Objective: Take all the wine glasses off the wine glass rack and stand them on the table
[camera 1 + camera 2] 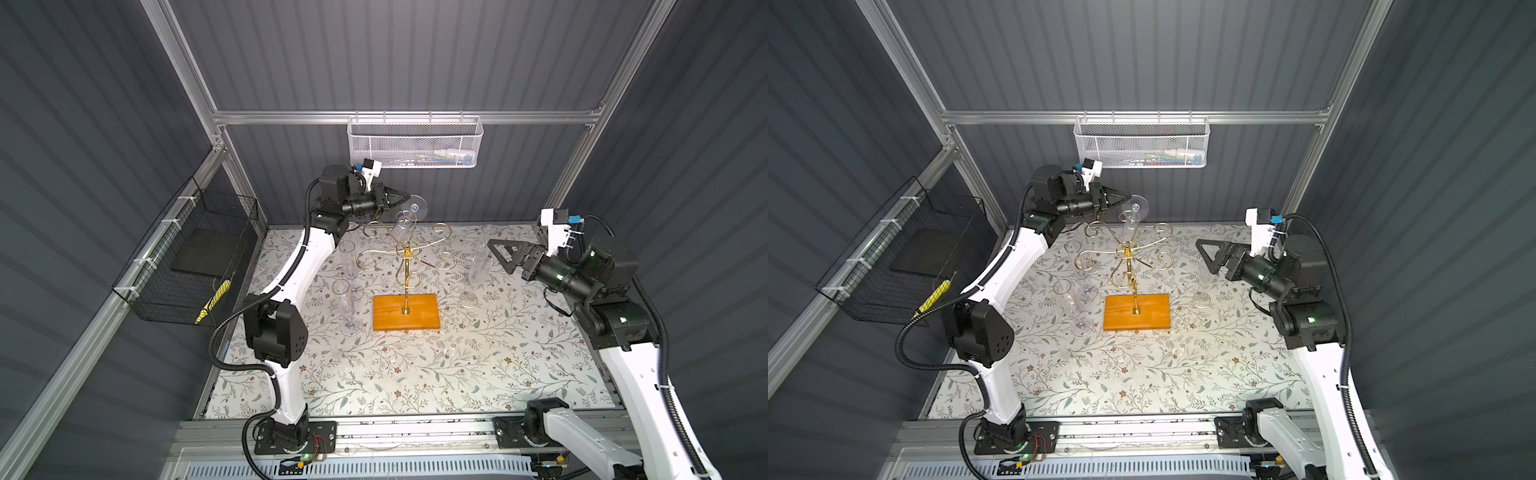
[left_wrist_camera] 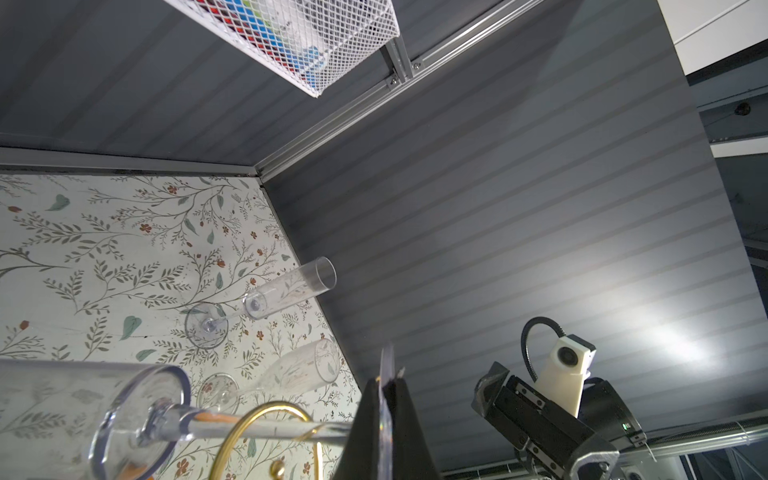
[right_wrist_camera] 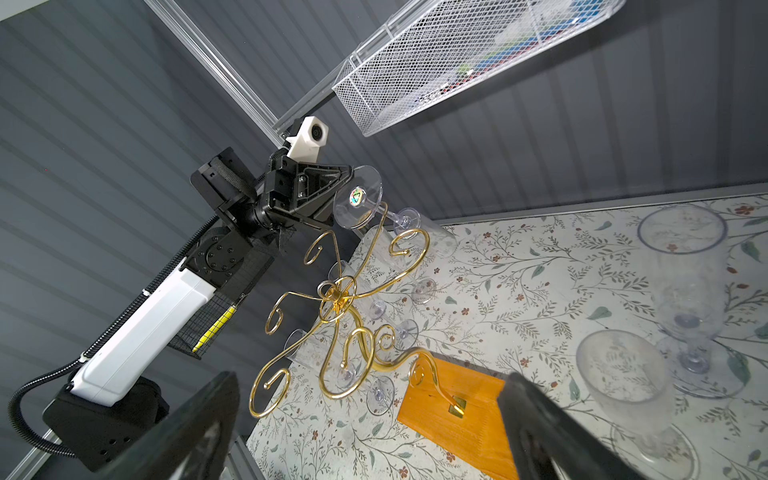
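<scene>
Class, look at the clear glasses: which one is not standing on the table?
The wine glass held by its foot in the left gripper, up by the wine glass rack's arms; the others all stand on the floral table.

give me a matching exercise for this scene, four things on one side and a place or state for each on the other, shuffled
Things:
1. left gripper
2. right gripper
3. white mesh basket
4. rack base

Place or state:
a. standing on the flowered table
b. open, holding nothing
c. hung on the back rail
d. shut on the foot of a wine glass

Pairs: 1-d, 2-b, 3-c, 4-a
</scene>
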Motion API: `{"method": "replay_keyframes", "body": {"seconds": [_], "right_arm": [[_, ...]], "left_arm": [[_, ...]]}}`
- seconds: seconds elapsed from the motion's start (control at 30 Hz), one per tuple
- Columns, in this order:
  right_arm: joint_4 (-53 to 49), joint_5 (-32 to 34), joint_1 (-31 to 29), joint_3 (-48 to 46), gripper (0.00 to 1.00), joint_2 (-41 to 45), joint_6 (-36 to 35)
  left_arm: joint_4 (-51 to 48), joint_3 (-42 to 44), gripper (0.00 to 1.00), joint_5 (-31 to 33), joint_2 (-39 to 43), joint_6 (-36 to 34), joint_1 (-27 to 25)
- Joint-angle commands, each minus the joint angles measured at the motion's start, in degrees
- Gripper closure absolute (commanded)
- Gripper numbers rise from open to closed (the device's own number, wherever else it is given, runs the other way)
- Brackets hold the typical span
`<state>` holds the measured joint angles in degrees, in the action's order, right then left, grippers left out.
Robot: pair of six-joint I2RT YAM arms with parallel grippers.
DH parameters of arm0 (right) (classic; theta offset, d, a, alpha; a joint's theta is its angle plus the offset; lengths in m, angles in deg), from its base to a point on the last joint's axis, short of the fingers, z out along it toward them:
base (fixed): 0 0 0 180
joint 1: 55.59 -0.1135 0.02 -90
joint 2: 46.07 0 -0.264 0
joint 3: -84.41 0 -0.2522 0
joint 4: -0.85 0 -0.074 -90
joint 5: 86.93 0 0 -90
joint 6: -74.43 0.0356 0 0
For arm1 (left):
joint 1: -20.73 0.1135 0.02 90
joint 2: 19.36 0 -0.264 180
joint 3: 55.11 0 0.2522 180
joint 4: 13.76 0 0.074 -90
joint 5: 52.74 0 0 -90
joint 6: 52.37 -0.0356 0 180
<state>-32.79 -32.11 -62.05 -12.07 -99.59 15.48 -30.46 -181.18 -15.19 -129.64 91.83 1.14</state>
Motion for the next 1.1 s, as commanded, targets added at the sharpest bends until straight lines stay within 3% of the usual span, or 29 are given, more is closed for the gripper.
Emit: {"method": "replay_keyframes", "body": {"seconds": [0.0, 0.27, 1.07], "right_arm": [[0.0, -0.2, 0.3, 0.3, 0.01, 0.7, -0.6], [-0.1, -0.2, 0.4, 0.1, 0.01, 1.1, -0.5], [-1.5, -0.1, 0.5, 0.1, 0.01, 2.7, -0.2]], "left_arm": [[-3.2, -2.4, 1.00, -2.5, 0.9, -3.3, -0.3], [-6.6, -1.5, 1.00, -2.9, 2.8, -5.7, -0.3], [-5.8, 5.7, 1.00, 1.2, 11.4, -4.0, -0.1]]}}
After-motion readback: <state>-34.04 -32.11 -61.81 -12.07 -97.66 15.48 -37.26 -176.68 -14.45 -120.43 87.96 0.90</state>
